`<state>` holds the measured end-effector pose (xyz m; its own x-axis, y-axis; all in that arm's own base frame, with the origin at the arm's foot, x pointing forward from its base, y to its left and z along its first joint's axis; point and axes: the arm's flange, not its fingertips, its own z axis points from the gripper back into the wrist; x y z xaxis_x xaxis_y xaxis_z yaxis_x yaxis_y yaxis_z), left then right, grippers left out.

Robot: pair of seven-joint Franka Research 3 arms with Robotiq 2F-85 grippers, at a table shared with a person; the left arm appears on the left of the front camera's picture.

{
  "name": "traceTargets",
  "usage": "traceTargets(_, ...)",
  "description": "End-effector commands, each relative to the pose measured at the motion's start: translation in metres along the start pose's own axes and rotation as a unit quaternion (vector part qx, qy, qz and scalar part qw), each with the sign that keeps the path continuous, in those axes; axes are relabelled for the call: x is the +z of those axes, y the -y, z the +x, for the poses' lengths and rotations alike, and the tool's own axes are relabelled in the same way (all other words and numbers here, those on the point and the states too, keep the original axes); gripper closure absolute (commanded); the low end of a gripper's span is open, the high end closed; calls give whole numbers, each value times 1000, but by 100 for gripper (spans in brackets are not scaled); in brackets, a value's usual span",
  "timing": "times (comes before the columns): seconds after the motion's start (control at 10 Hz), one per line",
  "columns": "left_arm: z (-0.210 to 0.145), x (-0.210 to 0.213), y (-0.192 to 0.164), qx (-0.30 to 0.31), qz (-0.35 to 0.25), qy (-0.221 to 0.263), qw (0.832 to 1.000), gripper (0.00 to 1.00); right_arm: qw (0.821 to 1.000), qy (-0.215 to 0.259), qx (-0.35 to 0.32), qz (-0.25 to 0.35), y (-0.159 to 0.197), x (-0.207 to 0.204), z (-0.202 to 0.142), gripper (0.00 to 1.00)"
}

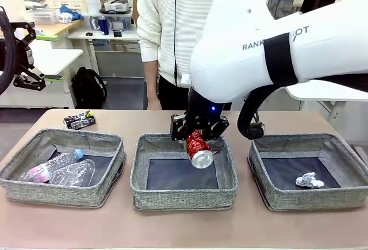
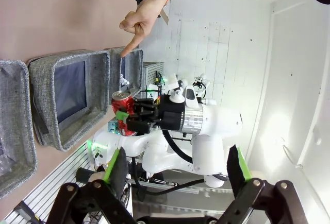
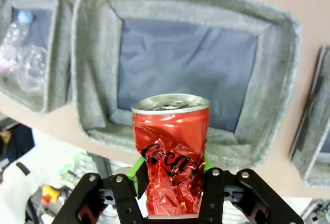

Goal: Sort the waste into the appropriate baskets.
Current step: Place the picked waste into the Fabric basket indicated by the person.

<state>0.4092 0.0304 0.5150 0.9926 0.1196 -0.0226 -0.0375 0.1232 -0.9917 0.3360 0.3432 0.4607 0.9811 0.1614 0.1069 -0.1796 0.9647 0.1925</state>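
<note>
My right gripper (image 1: 199, 130) is shut on a crushed red can (image 1: 198, 148) and holds it above the near part of the middle basket (image 1: 184, 195). In the right wrist view the can (image 3: 172, 152) stands upright between the green pads (image 3: 137, 170), with that basket (image 3: 93, 85) below it. The left basket (image 1: 57, 191) holds a clear bottle with a blue cap (image 1: 50, 168) and a clear plastic cup (image 1: 75, 175). A crumpled foil ball (image 1: 309, 180) lies in the right basket (image 1: 310, 199). A crushed black can (image 1: 79, 120) lies on the table behind the left basket. My left gripper (image 2: 175, 175) is open and empty.
A person in a white sweater (image 1: 172, 26) stands at the far side of the table. In the left wrist view the person's hand (image 2: 139, 20) points a finger down at the rim of the farthest basket (image 2: 135, 62). My right arm (image 1: 276, 43) spans the right half of the table.
</note>
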Motion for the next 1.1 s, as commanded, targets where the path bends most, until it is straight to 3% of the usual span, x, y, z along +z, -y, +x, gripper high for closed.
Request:
traceTargets(0.0,-2,0,3,5,1,-1,1000,0,999,34,-15,28,12,-3,3,61)
traceTargets(0.2,-2,0,3,5,1,-1,1000,0,999,33,-18,29,12,-3,3,61)
traceTargets(0.3,-2,0,3,5,1,-1,1000,0,999,33,-19,27,13,-2,4,54)
traceTargets(0.4,-2,0,3,5,1,-1,1000,0,999,29,-19,29,13,-3,3,3)
traceTargets(1.0,-2,0,3,5,1,-1,1000,0,999,22,-29,32,16,-3,4,0)
